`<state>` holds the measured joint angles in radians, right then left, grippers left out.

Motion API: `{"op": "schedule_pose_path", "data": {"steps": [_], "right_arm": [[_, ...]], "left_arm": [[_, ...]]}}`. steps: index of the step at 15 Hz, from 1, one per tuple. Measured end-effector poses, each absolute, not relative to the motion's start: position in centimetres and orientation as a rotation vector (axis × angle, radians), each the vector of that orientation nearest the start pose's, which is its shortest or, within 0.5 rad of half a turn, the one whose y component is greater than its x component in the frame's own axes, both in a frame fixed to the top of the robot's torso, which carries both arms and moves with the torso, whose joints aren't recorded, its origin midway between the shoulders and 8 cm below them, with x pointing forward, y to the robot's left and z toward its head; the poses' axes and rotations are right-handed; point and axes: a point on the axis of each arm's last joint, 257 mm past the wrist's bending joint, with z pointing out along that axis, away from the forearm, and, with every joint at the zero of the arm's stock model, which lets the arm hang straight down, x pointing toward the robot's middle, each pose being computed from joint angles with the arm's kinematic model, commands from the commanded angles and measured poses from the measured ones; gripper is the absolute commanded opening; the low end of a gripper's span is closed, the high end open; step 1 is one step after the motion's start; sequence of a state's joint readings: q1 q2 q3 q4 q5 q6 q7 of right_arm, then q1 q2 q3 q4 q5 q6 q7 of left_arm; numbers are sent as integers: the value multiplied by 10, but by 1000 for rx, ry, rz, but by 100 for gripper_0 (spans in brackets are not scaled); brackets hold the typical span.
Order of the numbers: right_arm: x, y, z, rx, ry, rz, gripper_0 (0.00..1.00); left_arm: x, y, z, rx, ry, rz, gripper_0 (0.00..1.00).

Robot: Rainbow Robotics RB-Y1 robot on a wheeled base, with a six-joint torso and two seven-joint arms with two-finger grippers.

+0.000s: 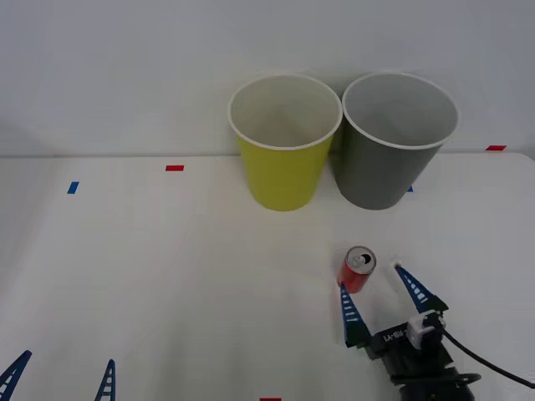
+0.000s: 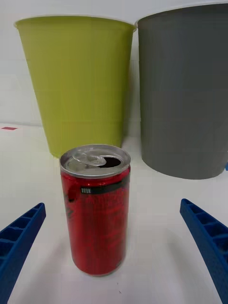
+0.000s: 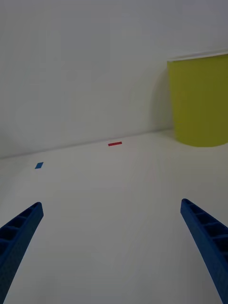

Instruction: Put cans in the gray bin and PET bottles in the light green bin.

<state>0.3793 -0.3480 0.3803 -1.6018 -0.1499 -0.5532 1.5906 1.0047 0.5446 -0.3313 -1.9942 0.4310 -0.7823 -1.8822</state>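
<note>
1. Red can (image 1: 359, 269): one small drink can was recorded standing upright on the white worktop (image 1: 167, 284), in front of the gray bin (image 1: 393, 142) and well apart from it. Its silver top was seen with the tab pushed in and the mouth open, so it was judged to be empty or nearly so, and therefore light and easily tipped.
2. Handling: the thin metal wall was judged stiff enough for a moderate squeeze but liable to dent under a hard one; the painted side was judged smooth and somewhat slippery. The mid-body, below the black band, was judged the best place to be gripped, from both sides.
3. Right tool (image 1: 380, 294): its blue ribbed fingers were spread wide, one on each side of the can, with nothing yet touched. In the right wrist view the can (image 2: 96, 209) was seen between them, nearer the left one.
4. Left tool (image 1: 60, 378): it was noted parked raised above the near left of the worktop, fingers spread, holding nothing.
5. Light green bin (image 1: 282, 146): it was listed standing just beside the gray bin, on its left.
</note>
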Motion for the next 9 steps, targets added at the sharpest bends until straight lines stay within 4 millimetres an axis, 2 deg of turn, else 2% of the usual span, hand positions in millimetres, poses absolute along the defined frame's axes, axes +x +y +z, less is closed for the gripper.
{"op": "schedule_pose_path", "data": {"steps": [9], "right_arm": [[410,-158,-274,-314,1440,187,98]], "left_arm": [[217,275,-232,135,1487,67,100]]}}
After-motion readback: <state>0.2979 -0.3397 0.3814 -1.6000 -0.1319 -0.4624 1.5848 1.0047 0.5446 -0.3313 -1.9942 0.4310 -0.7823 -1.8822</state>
